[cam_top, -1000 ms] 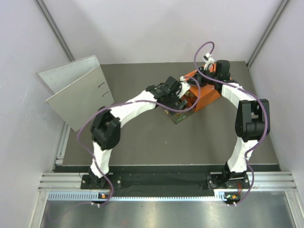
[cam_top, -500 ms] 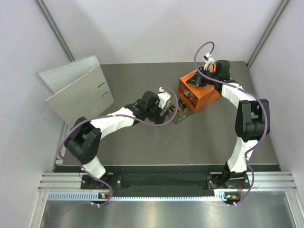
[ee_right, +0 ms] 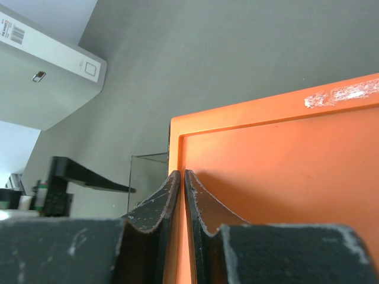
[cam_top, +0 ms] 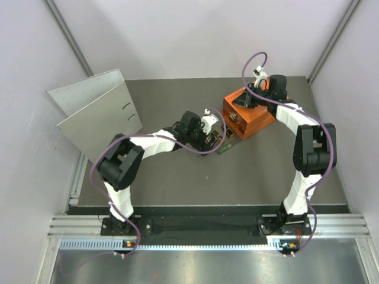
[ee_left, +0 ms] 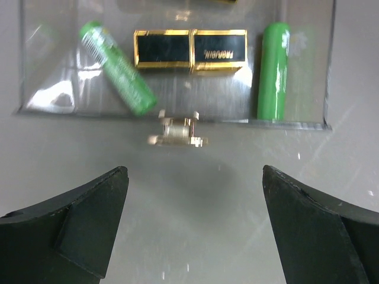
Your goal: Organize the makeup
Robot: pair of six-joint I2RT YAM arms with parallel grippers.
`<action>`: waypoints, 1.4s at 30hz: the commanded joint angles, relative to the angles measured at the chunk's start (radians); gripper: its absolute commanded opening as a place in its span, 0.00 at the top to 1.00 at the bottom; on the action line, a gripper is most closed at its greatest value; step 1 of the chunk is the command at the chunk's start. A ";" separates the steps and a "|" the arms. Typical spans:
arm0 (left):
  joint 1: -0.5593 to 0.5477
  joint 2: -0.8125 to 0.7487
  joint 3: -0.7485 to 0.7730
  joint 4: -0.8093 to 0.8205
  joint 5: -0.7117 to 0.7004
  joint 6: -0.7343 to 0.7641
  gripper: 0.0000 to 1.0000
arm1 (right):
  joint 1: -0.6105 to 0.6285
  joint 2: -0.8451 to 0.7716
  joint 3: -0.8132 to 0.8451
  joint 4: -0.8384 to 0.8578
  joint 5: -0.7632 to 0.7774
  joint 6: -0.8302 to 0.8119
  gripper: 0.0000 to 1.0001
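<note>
A clear drawer (ee_left: 53, 100) stands pulled out of the orange drawer box (cam_top: 251, 112). In it lie two slim green sticks, one tilted on the left (ee_left: 118, 68) and one straight on the right (ee_left: 273, 70), with the black-and-gold palette (ee_left: 190, 50) between them. My left gripper (ee_left: 194, 177) is open and empty, just in front of the drawer's small metal handle (ee_left: 177, 130). It also shows in the top view (cam_top: 207, 131). My right gripper (ee_right: 180, 176) is shut on the raised rim of the orange box's top. The three short tubes are out of view.
A large grey ring binder (cam_top: 98, 115) stands open at the back left. The orange box sits at the back right, with the drawer (cam_top: 224, 142) sticking out toward the table's middle. Grey walls close in both sides.
My left gripper has come down and now sits low in front of the drawer. The right arm has not moved.
</note>
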 commanded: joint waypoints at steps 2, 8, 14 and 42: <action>0.002 0.050 0.075 0.150 0.064 0.018 0.01 | 0.012 0.146 -0.138 -0.378 0.155 -0.085 0.90; 0.002 0.122 0.170 0.151 0.104 0.047 0.01 | 0.012 0.152 -0.134 -0.378 0.152 -0.082 0.90; -0.003 0.207 0.276 0.181 0.130 0.012 0.01 | 0.010 0.153 -0.130 -0.380 0.154 -0.081 0.90; -0.039 0.219 0.427 0.191 -0.008 0.056 0.01 | 0.012 0.144 -0.125 -0.387 0.154 -0.082 0.90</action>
